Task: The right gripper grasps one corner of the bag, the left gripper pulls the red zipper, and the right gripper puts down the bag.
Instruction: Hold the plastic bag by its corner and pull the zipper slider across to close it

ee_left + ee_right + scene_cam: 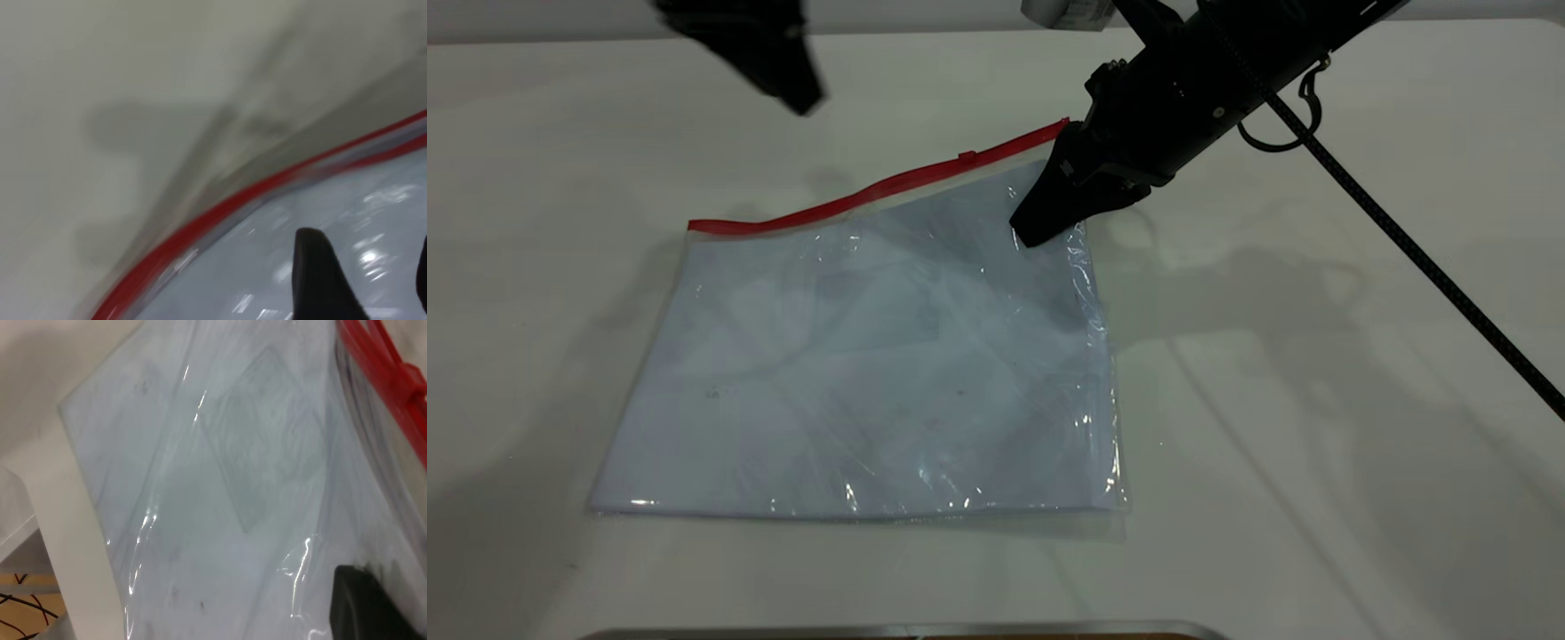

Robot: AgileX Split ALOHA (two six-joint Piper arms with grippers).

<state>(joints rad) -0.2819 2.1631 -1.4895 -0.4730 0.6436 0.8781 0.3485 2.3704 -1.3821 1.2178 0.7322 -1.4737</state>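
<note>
Bag: you see it on the white table, its upper right corner held up, centre of the frame.
Red zipper: along the far edge — its small slider sits near the right end.
Right gripper: its tip holds up the upper right corner of the bag; its jaws are closed.
Left gripper: upper left, above the table; jaws not clear.

White table; metal-rimmed brown edge at table's near side; white label obj. at far side.
</note>
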